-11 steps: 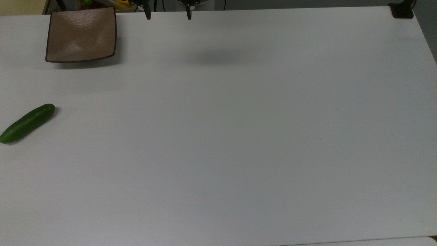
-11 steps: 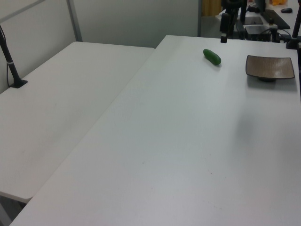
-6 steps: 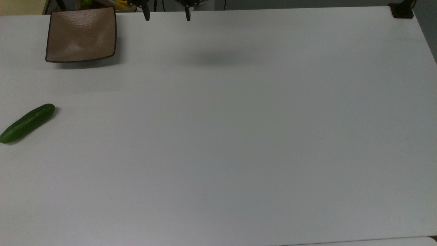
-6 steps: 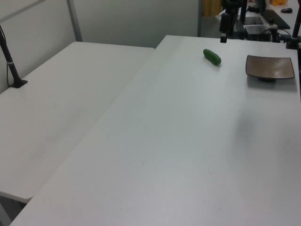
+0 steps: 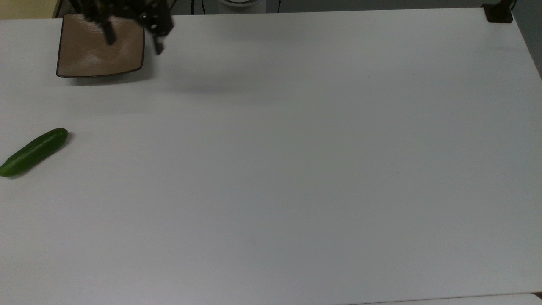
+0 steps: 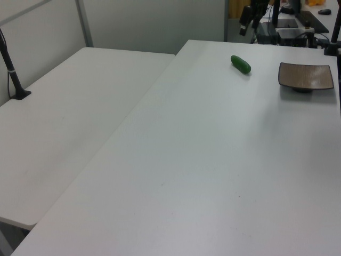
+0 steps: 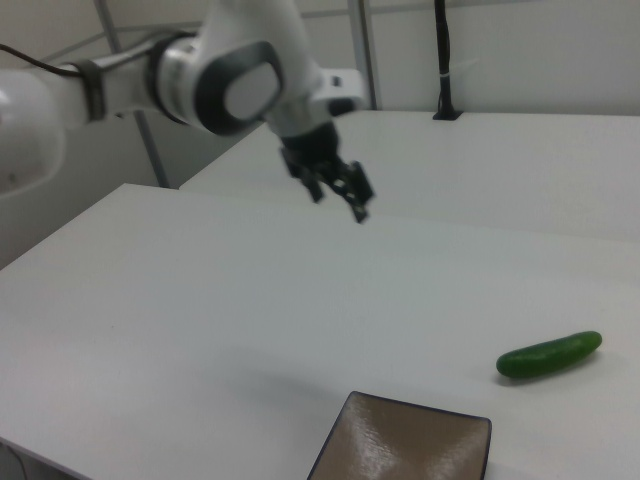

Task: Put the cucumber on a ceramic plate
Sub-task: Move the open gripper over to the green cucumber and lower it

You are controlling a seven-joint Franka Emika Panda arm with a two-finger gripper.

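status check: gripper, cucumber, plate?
Gripper open, airborne, holding nothing. Cucumber on table, apart from plate. Plate bare. Nothing between them.

cucumber (image 5: 34, 152) on table (image 5: 296, 169), apart from plate (image 5: 100, 59)

You have no readable text, label, brand, number or sign anywhere in these views.
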